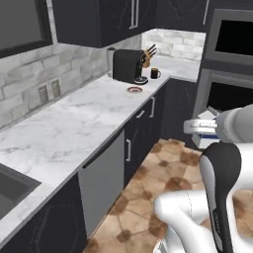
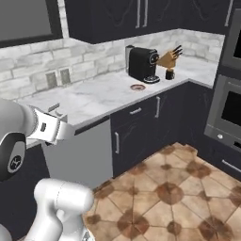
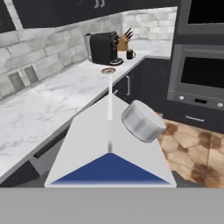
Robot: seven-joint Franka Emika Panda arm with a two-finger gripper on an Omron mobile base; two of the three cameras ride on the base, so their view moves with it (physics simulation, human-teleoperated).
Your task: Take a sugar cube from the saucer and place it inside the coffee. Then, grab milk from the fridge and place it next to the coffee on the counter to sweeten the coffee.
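We see our gripper (image 1: 197,126) out over the floor, well apart from the coffee machine (image 1: 126,65), its jaws closed on a white and blue milk carton (image 3: 109,148) with a grey cap. The saucer (image 1: 134,89) lies on the counter (image 1: 74,128) just in front of the machine. A dark mug (image 1: 154,73) stands just beside the machine, near a knife block (image 1: 147,58).

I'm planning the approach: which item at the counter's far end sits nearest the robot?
The saucer, the flat red-rimmed plate before the coffee machine; the mug and knife block stand farther back.
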